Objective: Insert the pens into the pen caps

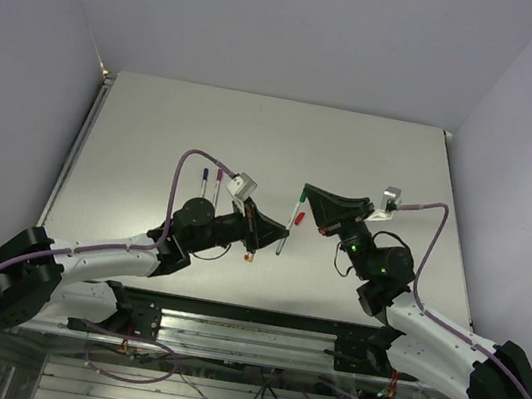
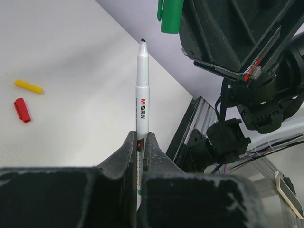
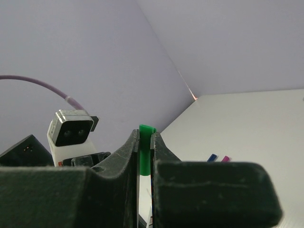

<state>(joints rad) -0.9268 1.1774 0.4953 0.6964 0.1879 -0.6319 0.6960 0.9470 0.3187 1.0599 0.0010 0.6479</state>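
Note:
My left gripper is shut on a white pen with its dark tip bare, pointing up. In the top view this gripper and pen are at the table's middle front. My right gripper is shut on the green cap. In the left wrist view the green cap hangs just above and right of the pen tip, not touching it. The right gripper faces the left one. A yellow cap and a red cap lie on the table.
Two pens lie side by side behind the left arm, one with a blue cap and one with a purple cap; their ends show in the right wrist view. The table's metal front rail runs between the arm bases.

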